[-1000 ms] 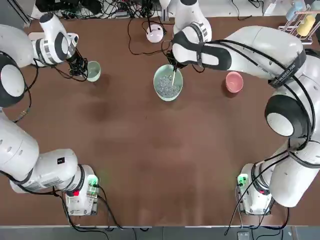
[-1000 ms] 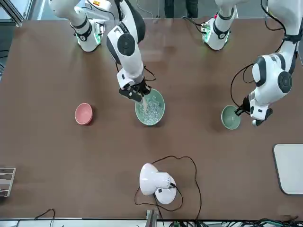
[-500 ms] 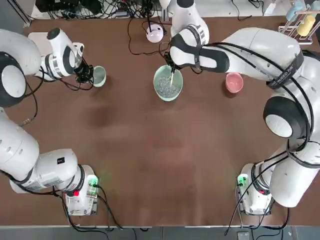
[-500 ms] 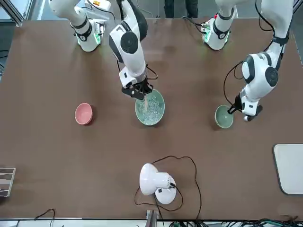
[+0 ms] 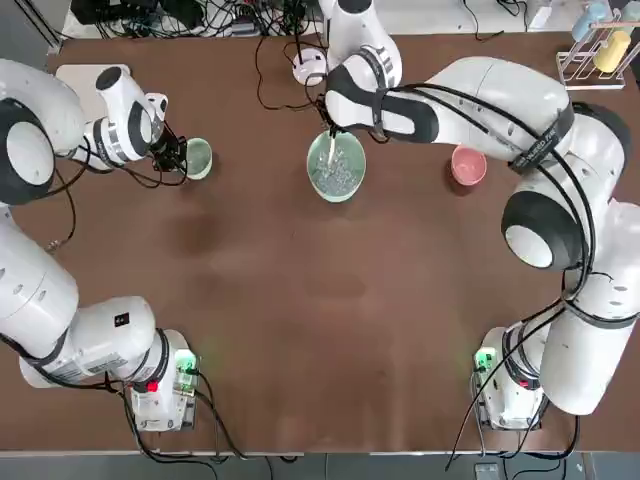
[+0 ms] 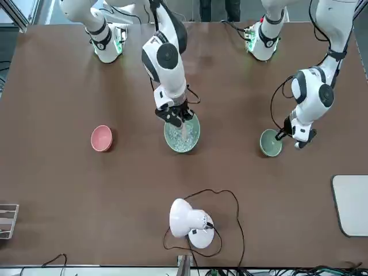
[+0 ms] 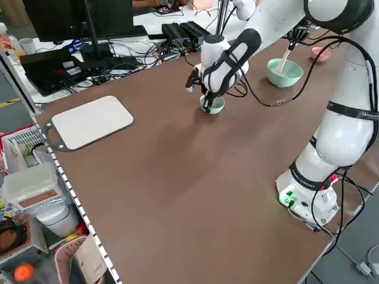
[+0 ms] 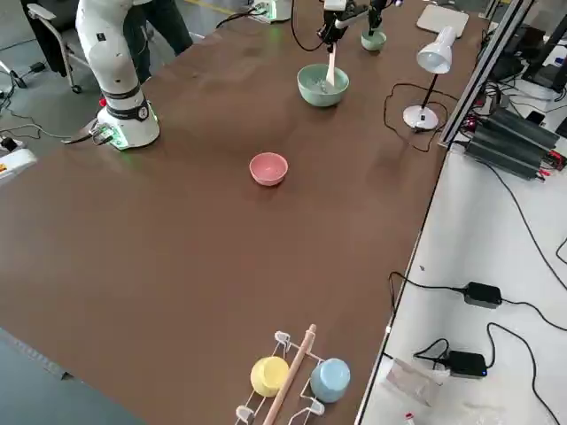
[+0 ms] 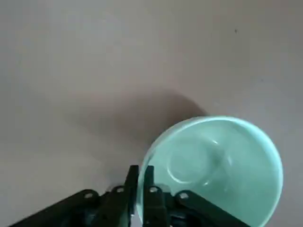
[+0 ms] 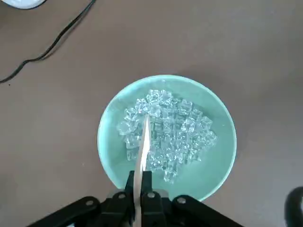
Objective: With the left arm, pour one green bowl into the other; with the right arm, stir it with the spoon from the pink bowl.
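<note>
The small green bowl (image 5: 198, 158) (image 6: 270, 143) (image 9: 222, 165) stands upright and empty on the table's far left part. My left gripper (image 5: 180, 158) (image 9: 140, 184) is just opening around its rim, one finger inside and one outside. The large teal-green bowl (image 5: 336, 180) (image 10: 222, 161) sits mid-table at the far side, filled with clear pieces. My right gripper (image 5: 332, 132) (image 10: 139, 189) hangs over its rim, shut on the wooden spoon (image 5: 331, 152) (image 10: 142, 142), whose tip dips into the pieces. To the right of the large bowl the pink bowl (image 5: 468, 165) (image 8: 268, 168) stands empty.
A white desk lamp (image 5: 310, 66) (image 6: 190, 221) with a black cable stands just beyond the large bowl. A white board (image 7: 89, 121) lies at the far left corner. At the far right corner a rack (image 8: 292, 376) holds a yellow and a blue cup.
The left gripper has carried the small green bowl a little toward the table's middle. The right gripper has swept the spoon to my left inside the large bowl.
</note>
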